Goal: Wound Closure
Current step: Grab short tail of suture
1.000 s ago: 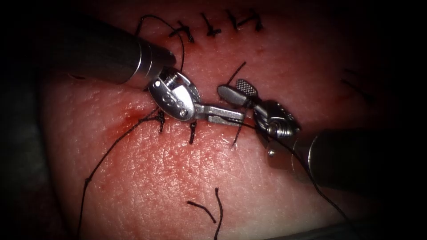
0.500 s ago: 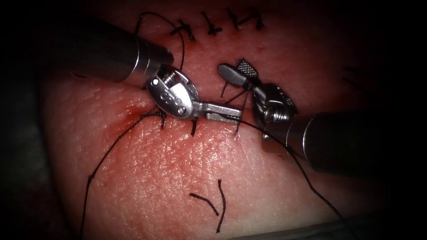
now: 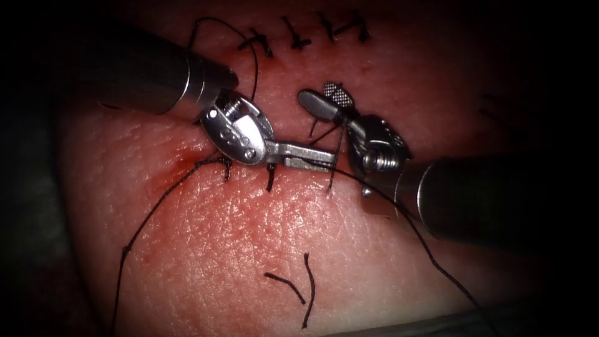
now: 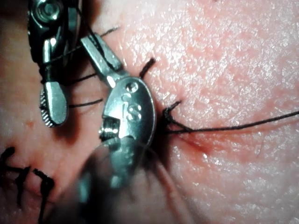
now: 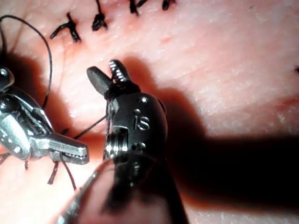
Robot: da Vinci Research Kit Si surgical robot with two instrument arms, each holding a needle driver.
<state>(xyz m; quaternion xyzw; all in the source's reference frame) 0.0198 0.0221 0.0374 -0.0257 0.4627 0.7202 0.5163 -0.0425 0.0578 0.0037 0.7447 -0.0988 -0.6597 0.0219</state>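
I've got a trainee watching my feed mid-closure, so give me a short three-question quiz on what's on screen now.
1. True or false: the right tool has its jaws open.
2. The left tool is shut on: A the needle, B the thread, C the tissue.
3. How many cut thread ends lie loose together on the tissue, nearest the endoscope?

Key: 1 true; 2 B; 3 two.
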